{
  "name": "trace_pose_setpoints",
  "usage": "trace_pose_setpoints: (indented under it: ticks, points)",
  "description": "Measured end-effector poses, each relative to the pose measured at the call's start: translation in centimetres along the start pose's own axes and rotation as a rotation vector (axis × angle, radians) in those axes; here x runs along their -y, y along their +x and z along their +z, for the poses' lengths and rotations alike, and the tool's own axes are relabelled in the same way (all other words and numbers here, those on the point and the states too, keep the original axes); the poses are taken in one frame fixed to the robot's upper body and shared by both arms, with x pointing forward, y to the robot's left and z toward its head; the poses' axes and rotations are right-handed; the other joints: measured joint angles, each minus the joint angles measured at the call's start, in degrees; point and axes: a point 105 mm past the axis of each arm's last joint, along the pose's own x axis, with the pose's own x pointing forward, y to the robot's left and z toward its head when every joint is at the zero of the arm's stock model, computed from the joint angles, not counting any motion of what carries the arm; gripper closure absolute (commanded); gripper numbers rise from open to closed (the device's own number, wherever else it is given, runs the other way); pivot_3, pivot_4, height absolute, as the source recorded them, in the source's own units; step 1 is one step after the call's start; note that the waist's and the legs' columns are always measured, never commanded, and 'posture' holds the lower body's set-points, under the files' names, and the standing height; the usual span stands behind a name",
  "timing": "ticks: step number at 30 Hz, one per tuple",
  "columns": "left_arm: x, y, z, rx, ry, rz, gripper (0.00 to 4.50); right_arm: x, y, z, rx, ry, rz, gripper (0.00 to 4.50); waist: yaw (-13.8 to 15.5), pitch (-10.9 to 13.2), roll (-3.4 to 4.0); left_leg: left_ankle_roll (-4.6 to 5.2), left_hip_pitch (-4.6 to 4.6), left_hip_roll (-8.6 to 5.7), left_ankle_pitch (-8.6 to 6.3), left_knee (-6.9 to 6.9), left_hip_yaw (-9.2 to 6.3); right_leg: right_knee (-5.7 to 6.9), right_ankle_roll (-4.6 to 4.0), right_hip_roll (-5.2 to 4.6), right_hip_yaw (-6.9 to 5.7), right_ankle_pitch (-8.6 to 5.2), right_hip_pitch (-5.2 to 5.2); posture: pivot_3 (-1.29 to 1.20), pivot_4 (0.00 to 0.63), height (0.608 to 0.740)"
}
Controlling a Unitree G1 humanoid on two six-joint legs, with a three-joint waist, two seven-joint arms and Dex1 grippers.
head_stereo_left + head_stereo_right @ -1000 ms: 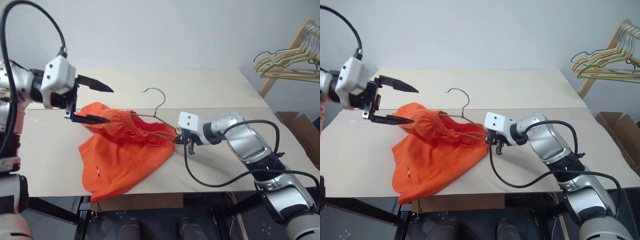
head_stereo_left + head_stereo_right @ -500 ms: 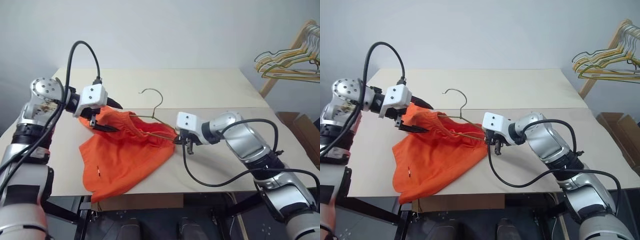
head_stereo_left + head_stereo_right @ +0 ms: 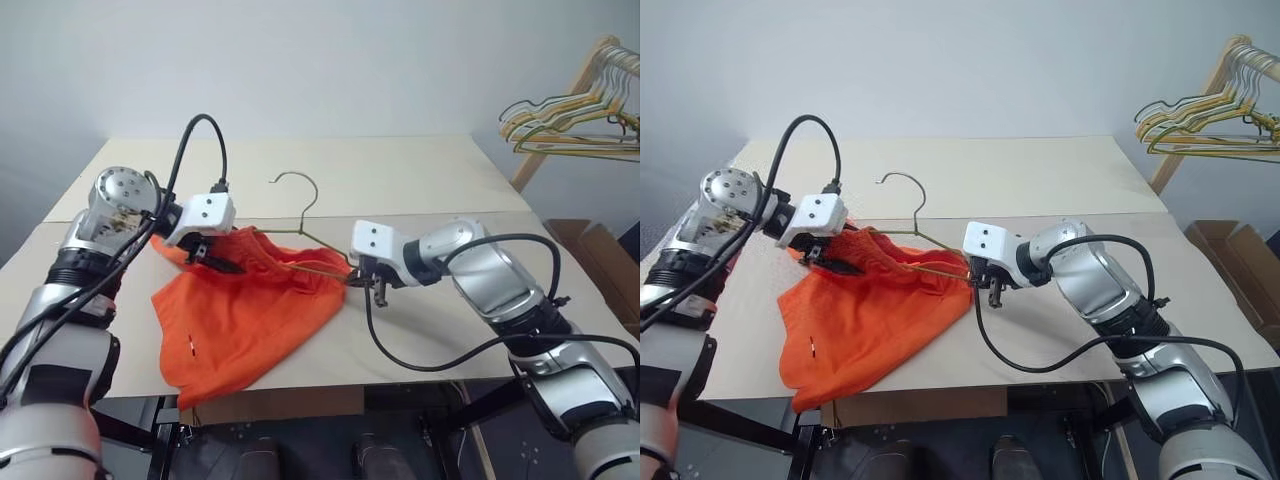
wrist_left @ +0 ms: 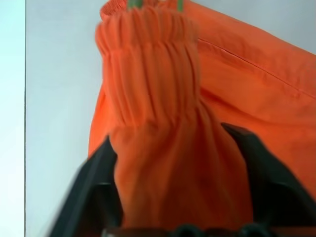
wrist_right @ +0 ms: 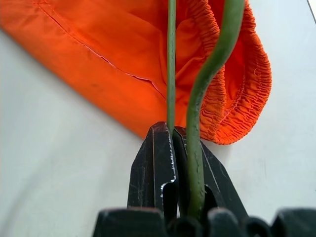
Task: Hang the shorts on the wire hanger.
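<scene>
Right gripper (image 3: 366, 283) clamps the hanger (image 3: 305, 225) corner, left gripper (image 3: 214, 262) pinches the shorts (image 3: 240, 315) waistband: best drag that band along the wire without slack.

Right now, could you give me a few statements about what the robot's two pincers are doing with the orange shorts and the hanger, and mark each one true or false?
1. The right pincer is shut on the wire hanger. True.
2. The shorts are bright blue. False: they are bright orange.
3. The left pincer has the shorts' gathered waistband between its fingers. True.
4. The shorts hang free in the air. False: most of the fabric lies on the table.
5. The bunched hangers lie on the table beside the shorts. False: they hang on a wooden rack off to the robot's right.
</scene>
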Motion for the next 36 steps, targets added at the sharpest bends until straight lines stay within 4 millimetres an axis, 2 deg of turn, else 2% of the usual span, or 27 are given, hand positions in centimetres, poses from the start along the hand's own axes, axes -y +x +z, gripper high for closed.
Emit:
trace_pose_setpoints:
  ticks: [4, 5, 8, 12, 16, 20, 22, 23, 25, 28, 30, 33, 34, 36]
  points:
    - [-0.2, -0.2, 0.1, 0.004, 0.0, 0.011, 4.31, 0.0, 0.0, -0.1, -0.004, 0.007, 0.0, 4.5, -0.1, 0.0, 0.0, 0.0, 0.01, 0.0, 0.0, 0.0, 0.0, 0.02, 0.0, 0.0, 0.0, 0.0, 0.0, -0.02, 0.015, 0.74]
    - [-0.1, -0.2, 0.1, 0.002, 0.0, 0.008, 4.46, 0.0, 0.0, -0.1, -0.005, 0.008, -0.001, 4.5, -0.1, 0.0, 0.0, 0.0, 0.01, 0.0, 0.0, 0.0, 0.0, 0.02, 0.0, 0.0, 0.0, 0.0, 0.0, -0.02, 0.015, 0.74]
    - [-0.1, -0.2, 0.0, 0.001, -0.002, 0.002, 4.46, 0.0, 0.0, 0.0, -0.004, 0.005, -0.003, 4.5, -0.1, 0.0, 0.0, 0.0, 0.0, 0.0, 0.0, 0.0, 0.0, 0.02, 0.0, 0.0, 0.0, 0.0, 0.0, -0.02, 0.015, 0.74]
    - [-0.3, -0.4, 0.1, 0.015, -0.024, 0.017, 4.5, 0.2, -0.2, 0.3, 0.009, -0.039, -0.031, 3.49, -0.1, 0.0, 0.0, 0.0, 0.0, 0.0, 0.0, 0.0, 0.0, 0.02, 0.0, 0.0, 0.0, 0.0, 0.0, -0.02, 0.014, 0.74]
    - [-0.4, -0.7, 0.4, 0.048, -0.054, 0.033, 4.5, 1.2, -0.9, 0.1, 0.007, -0.045, -0.105, 2.19, -0.1, 0.0, 0.0, 0.0, 0.0, -0.01, 0.0, 0.0, 0.0, 0.03, 0.0, -0.02, 0.0, 0.0, 0.0, -0.02, 0.015, 0.74]
    - [-0.3, -1.1, 0.6, 0.087, -0.08, 0.05, 4.5, 4.1, -4.7, -1.0, 0.009, 0.032, -0.283, 0.84, 0.1, 0.0, 0.0, 0.0, -0.01, -0.05, 0.0, 0.0, 0.01, 0.0, 0.01, -0.07, 0.0, 0.0, 0.01, -0.02, 0.02, 0.74]
    - [-0.1, -1.2, 0.4, 0.098, -0.106, 0.056, 4.5, 4.8, -6.8, -2.1, 0.014, 0.093, -0.357, 0.21, 0.1, 0.0, 0.0, 0.0, -0.01, -0.05, 0.0, 0.0, 0.01, -0.01, 0.01, -0.06, 0.0, 0.0, 0.02, -0.02, 0.022, 0.74]
    - [0.0, -1.2, 0.3, 0.103, -0.122, 0.058, 4.5, 4.9, -7.8, -3.0, 0.018, 0.142, -0.395, 0.03, 0.0, 0.0, 0.0, 0.0, -0.01, -0.05, 0.0, 0.0, 0.01, 0.0, 0.0, -0.06, 0.0, 0.0, 0.02, -0.02, 0.024, 0.74]
    - [0.2, -1.3, 0.2, 0.11, -0.141, 0.055, 4.5, 5.0, -9.2, -4.4, 0.03, 0.235, -0.446, 0.03, 0.0, 0.0, -0.01, 0.0, 0.02, -0.05, 0.0, 0.0, 0.01, 0.03, 0.0, -0.06, 0.01, 0.0, 0.04, -0.02, 0.026, 0.74]
    - [0.2, -1.4, 0.2, 0.123, -0.165, 0.063, 4.5, 4.3, -10.1, -6.1, 0.05, 0.334, -0.481, 0.03, 0.0, 0.0, -0.01, 0.0, 0.05, -0.03, 0.0, 0.0, 0.0, 0.05, 0.0, -0.03, 0.01, -0.01, 0.04, -0.02, 0.027, 0.74]
    - [0.1, -1.4, 0.2, 0.125, -0.167, 0.068, 4.5, 2.9, -9.5, -7.3, 0.1, 0.406, -0.476, 0.03, -0.1, 0.0, -0.08, 0.01, 0.1, -0.01, -0.01, -0.02, -0.03, 0.03, -0.01, -0.01, 0.0, -0.03, 0.11, -0.02, 0.025, 0.74]
    - [0.0, -1.3, 0.2, 0.13, -0.168, 0.077, 4.5, 0.4, -5.8, -8.6, 0.171, 0.539, -0.395, 0.03, -0.4, -0.1, -0.09, 0.02, 0.13, -0.03, -0.01, -0.01, -0.01, 0.08, -0.01, -0.01, 0.06, -0.03, 0.11, -0.02, 0.024, 0.74]
    - [0.0, -1.3, 0.3, 0.132, -0.168, 0.078, 4.5, -0.4, -4.2, -8.4, 0.209, 0.587, -0.367, 0.03, -0.5, -0.1, -0.09, 0.02, 0.14, -0.03, -0.01, -0.01, -0.01, 0.13, -0.01, -0.01, 0.09, -0.03, 0.09, -0.02, 0.023, 0.74]
    - [-0.1, -1.1, 0.4, 0.136, -0.165, 0.078, 4.5, -1.2, -2.4, -7.7, 0.254, 0.624, -0.332, 0.03, -0.7, -0.1, -0.08, 0.02, 0.14, -0.03, -0.01, -0.01, -0.02, 0.13, -0.01, 0.0, 0.08, -0.03, 0.09, -0.02, 0.023, 0.74]
